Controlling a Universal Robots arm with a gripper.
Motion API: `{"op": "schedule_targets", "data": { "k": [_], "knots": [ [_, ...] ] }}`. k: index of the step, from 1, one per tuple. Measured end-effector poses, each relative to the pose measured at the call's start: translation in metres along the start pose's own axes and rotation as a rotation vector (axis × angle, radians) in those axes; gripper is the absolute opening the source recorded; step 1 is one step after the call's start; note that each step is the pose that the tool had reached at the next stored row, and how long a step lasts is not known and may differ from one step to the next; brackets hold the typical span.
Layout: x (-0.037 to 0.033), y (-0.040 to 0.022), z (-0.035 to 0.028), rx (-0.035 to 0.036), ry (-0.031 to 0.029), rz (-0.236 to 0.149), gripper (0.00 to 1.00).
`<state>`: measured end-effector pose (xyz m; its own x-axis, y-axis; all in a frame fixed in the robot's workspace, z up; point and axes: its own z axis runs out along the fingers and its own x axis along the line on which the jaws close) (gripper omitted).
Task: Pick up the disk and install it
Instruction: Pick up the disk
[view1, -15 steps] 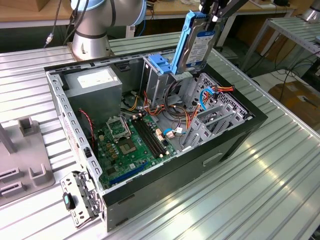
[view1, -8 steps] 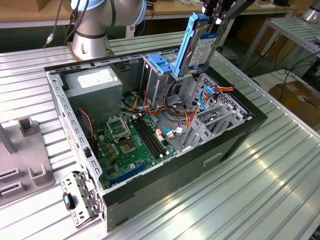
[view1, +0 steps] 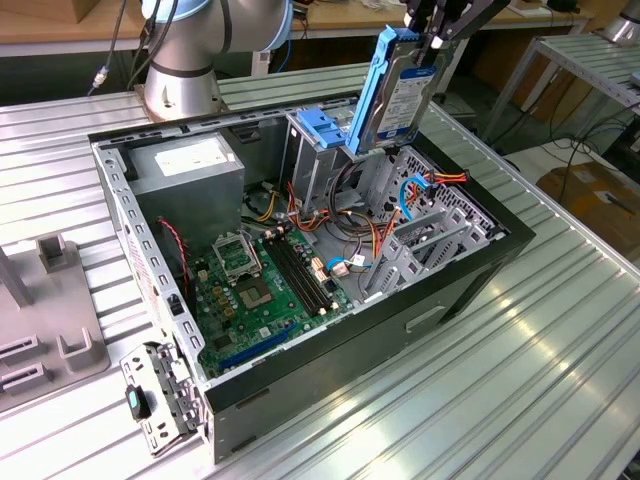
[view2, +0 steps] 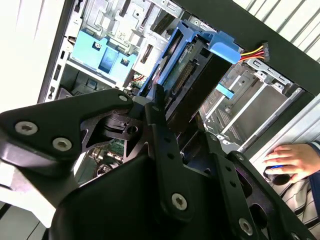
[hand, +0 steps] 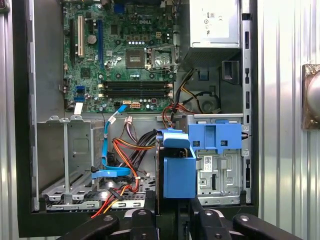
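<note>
The disk (view1: 400, 95), a silver-grey drive in a bright blue carrier, hangs tilted on end above the open computer case (view1: 470, 280). My gripper (view1: 432, 38) is shut on its upper end at the top of the exterior view. The disk's lower end sits just over the metal drive cage with the blue bracket (view1: 320, 130). In the first wrist view the disk (hand: 179, 172) shows end-on between my black fingers (hand: 202, 217), beside the bracket (hand: 215, 137). The second wrist view shows the disk (view2: 192, 75) reaching from my gripper (view2: 172, 122) toward the cage (view2: 100, 52).
Inside the case lie the motherboard (view1: 260, 285), the power supply (view1: 190, 165), loose cables (hand: 122, 165) and another metal bay (hand: 65, 160). The arm's base (view1: 185, 60) stands behind the case. A grey fixture (view1: 50, 320) is at the exterior view's left. A person's hand (view2: 292, 160) rests outside the case.
</note>
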<state>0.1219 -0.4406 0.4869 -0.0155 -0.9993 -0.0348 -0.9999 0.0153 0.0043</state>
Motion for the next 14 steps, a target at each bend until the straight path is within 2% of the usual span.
{"op": "schedule_targets", "data": {
  "k": [14],
  "knots": [
    [0.0056, -0.0001, -0.0002, 0.0000, 0.0000, 0.000, 0.35]
  ]
}}
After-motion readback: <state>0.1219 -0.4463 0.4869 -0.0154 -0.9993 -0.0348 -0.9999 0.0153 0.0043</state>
